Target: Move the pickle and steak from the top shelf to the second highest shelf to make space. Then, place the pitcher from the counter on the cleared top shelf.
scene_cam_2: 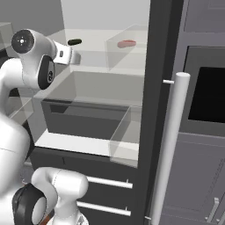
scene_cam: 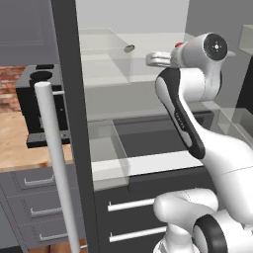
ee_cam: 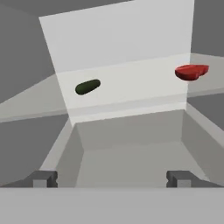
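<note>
The fridge stands open in front of the arm, and the top shelf (ee_cam: pixel 131 83) runs pale and flat across its upper part, with a clear bin at its right end in the right base view. The gripper (ee_cam: pixel 111 178) hangs just outside the shelf's near edge, at about shelf height, its fingertips (ee_cam: pixel 43 178) spread as wide as they go and holding nothing. On the shelf, the steak (ee_cam: pixel 191 71) lies far to the right, a flat red lump. The pickle (ee_cam: pixel 87 86) sits to the left, ahead of the fingers and a touch left of their midline in the hand view, its long axis running mostly across the view, tilted a little. So the pickle looks the nearer target: a reach forward and slightly left, probably with a wrist turn so the fingers close across its short width.
</note>
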Robot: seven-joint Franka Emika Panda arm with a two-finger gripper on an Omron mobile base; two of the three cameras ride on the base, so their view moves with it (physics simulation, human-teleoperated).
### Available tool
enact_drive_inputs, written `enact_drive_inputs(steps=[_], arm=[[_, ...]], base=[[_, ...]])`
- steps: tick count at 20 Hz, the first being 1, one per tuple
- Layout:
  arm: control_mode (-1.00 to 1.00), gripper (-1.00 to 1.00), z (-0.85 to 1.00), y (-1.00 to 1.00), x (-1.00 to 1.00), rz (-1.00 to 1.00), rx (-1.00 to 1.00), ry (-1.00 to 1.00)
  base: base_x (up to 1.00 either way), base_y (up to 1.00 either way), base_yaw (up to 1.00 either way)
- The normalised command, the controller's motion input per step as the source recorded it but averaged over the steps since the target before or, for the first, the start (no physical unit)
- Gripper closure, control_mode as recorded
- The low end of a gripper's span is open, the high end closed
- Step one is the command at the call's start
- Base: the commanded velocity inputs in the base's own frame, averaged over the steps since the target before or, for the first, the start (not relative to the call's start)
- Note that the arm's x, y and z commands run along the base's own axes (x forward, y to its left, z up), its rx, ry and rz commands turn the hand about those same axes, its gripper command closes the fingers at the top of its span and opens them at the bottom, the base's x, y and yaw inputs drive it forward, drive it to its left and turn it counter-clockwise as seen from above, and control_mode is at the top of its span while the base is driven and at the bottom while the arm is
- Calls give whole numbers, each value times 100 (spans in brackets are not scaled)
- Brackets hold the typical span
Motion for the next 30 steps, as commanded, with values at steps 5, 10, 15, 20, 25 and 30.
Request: enact_drive_inputs(steps=[5, 10, 15, 20, 25, 30], arm=[[-100, -100, 32, 1, 2, 0, 10, -11], [-100, -100, 28, 6, 26, 0, 1, 4], [-100, -100, 17, 12, 45, 0, -1, 21], [-100, -100, 0, 28, 51, 0, -7, 21], [-100, -100, 0, 31, 49, 0, -11, 14], [-100, -100, 0, 11, 46, 0, -5, 6]], base=[[0, 0, 0], [0, 0, 0], [0, 0, 0], [0, 0, 0], [0, 0, 0], [0, 0, 0]])
